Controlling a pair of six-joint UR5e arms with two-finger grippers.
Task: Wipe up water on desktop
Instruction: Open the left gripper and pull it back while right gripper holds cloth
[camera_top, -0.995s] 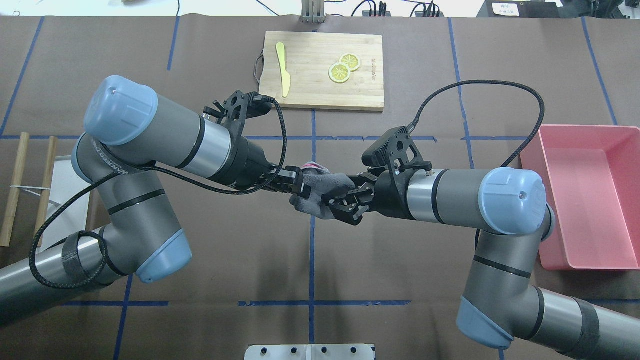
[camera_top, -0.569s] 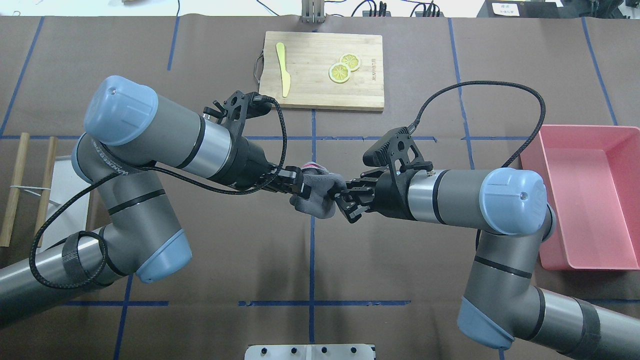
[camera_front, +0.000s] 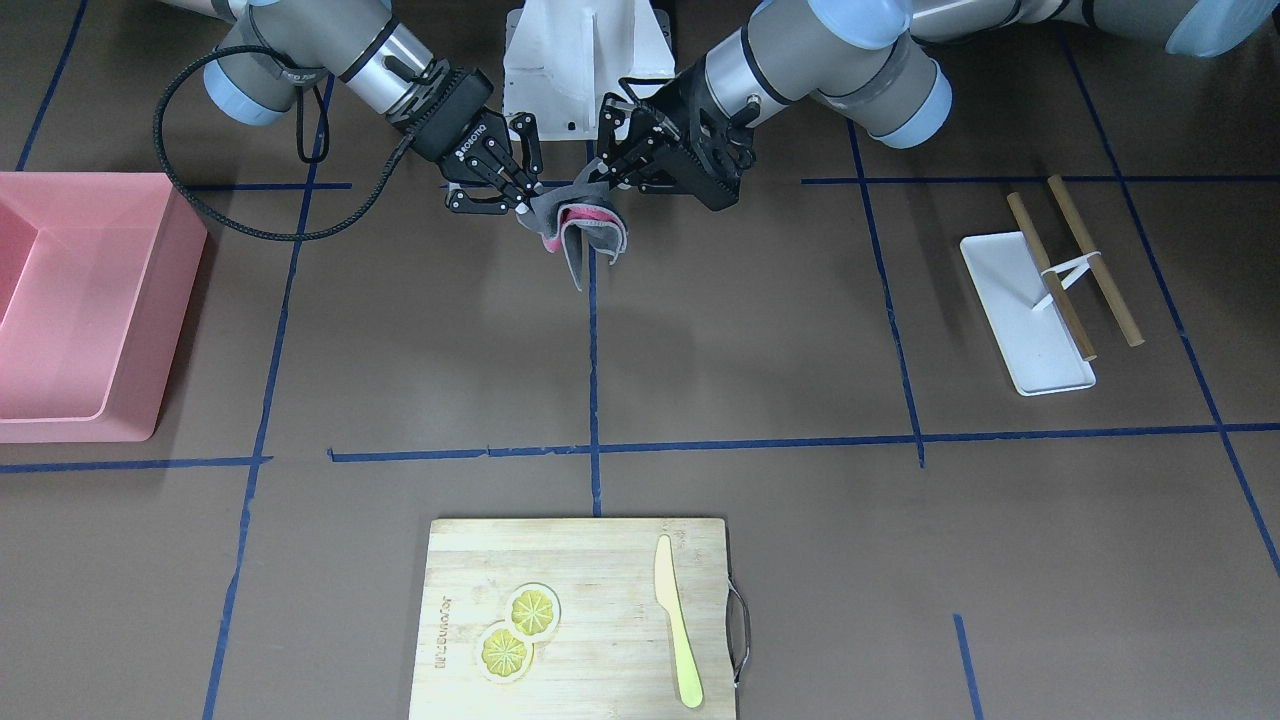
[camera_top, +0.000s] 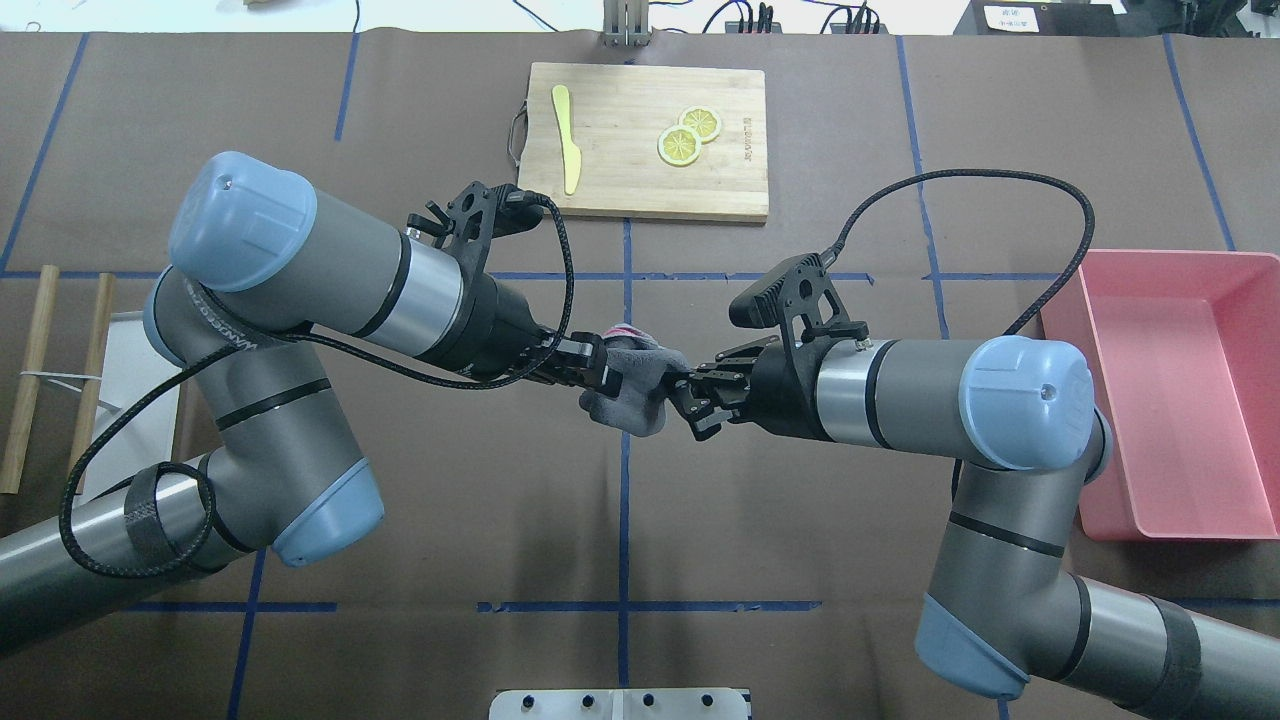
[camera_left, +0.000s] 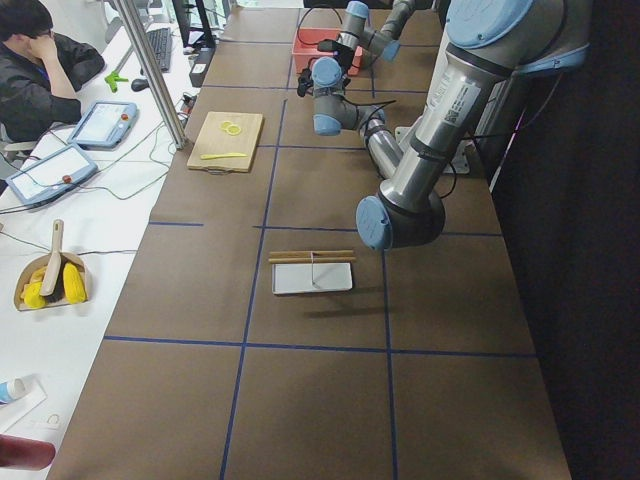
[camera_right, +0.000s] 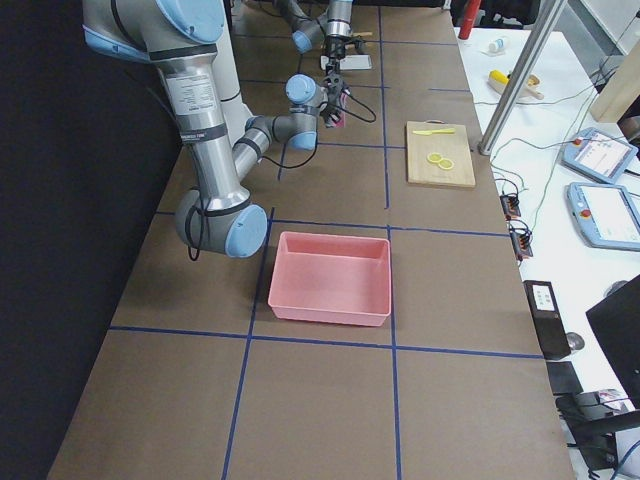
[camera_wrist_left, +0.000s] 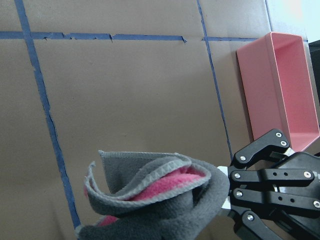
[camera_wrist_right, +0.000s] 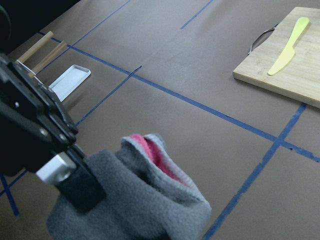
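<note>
Left gripper (camera_top: 598, 365) and right gripper (camera_top: 684, 392) are each clamping opposite sides of the grey-and-pink cloth (camera_top: 632, 398), which is hanging above the desktop (camera_top: 450, 520) midway between the bench's end edges, toward the robot's edge. Cutting board (camera_top: 650, 140) is lying at the far edge.

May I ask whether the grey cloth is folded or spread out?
Folded: the grey cloth is doubled over in layers, its pink inner side showing between them.

The right gripper (camera_top: 684, 398), wide open before, now pinches the crumpled grey-and-pink fleece cloth (camera_top: 635, 395) at its edge.
</note>
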